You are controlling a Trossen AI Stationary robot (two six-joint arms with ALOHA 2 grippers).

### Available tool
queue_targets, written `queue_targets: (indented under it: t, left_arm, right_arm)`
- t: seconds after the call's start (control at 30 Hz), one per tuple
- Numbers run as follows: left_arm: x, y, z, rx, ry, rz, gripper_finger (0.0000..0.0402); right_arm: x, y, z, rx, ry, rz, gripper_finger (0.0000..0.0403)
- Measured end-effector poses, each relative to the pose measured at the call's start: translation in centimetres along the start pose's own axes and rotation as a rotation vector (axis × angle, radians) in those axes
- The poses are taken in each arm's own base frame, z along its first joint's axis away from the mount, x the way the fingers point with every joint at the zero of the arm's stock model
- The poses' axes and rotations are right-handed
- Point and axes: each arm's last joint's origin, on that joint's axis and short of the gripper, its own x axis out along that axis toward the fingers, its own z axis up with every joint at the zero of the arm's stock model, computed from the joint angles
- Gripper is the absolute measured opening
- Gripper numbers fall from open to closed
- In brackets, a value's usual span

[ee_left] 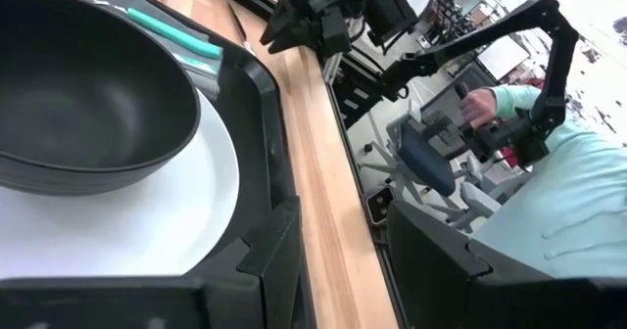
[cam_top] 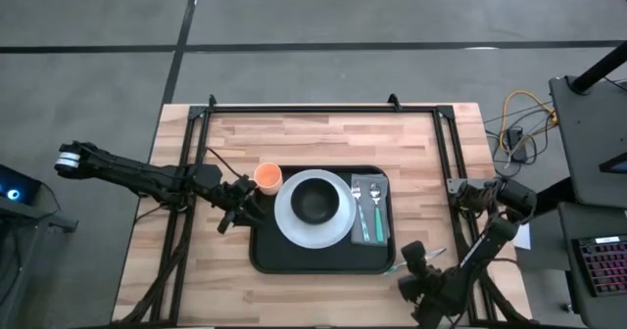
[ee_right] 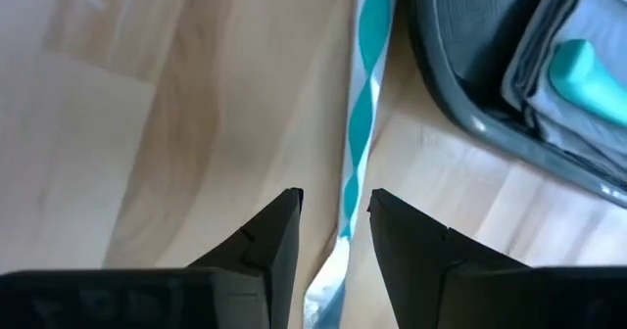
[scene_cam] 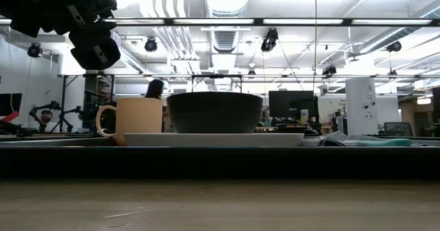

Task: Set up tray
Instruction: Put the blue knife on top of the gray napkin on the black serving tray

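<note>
The black tray (cam_top: 323, 258) is lying on the wooden table (cam_top: 196, 280), near the middle. A white plate (cam_top: 290, 221) is sitting on the tray, and a dark bowl (cam_top: 314, 203) is standing on the plate. To the right of the plate, a grey cloth (cam_top: 383, 211) is lying in the tray with a fork (cam_top: 358, 200) and a spoon (cam_top: 373, 203) with teal handles on it. An orange mug (cam_top: 268, 177) is standing at the far left corner of the tray.

The left gripper (cam_top: 238, 208) is hovering at the left edge of the tray, just beside the plate. Its fingers (ee_left: 274, 260) are standing a little apart, with nothing between them.

The right gripper (cam_top: 411, 263) is waiting over the table near the front right corner of the tray. Its fingers (ee_right: 269, 241) are also parted with a narrow gap, and a teal-and-white striped knife (ee_right: 361, 114) is lying on the wood below that gap. I cannot tell if the fingers are touching the knife.

A person in a light green sleeve (ee_left: 568, 202) is sitting beyond the table.
</note>
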Motion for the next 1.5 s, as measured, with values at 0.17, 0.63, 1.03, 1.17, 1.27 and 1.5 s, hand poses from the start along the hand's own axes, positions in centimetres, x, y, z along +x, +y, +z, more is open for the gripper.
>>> queue_targets:
  t: [0.17, 0.63, 1.03, 1.17, 1.27, 1.5]
  left_arm:
    - [0.0, 0.0, 0.0, 0.0, 0.0, 0.0, 0.0134]
    - [0.0, 0.0, 0.0, -0.001, 0.001, 0.0, 0.0134]
    - [0.0, 0.0, 0.0, -0.028, -0.001, -0.002, 0.0134]
    - [0.1, -0.6, 0.4, -0.007, -0.042, -0.049, 0.0134]
    - [0.1, -1.4, 0.7, 0.066, -0.074, -0.101, 0.0134]
    - [0.2, -4.1, 3.4, 0.253, -0.162, -0.097, 0.0134]
  right_arm:
    - [0.8, -0.5, 0.3, -0.003, -0.014, 0.022, 0.0116]
    - [2.5, -1.7, 0.8, -0.034, -0.015, 0.037, 0.0116]
    - [2.4, -2.3, 1.7, 0.125, -0.017, 0.098, 0.0014]
    - [-0.2, -1.8, 2.0, 0.197, -0.064, 0.149, 0.0011]
    - [-2.9, -1.9, 1.7, 0.244, -0.032, 0.126, 0.0005]
    - [-6.1, -2.3, 1.9, 0.31, -0.048, 0.061, 0.0006]
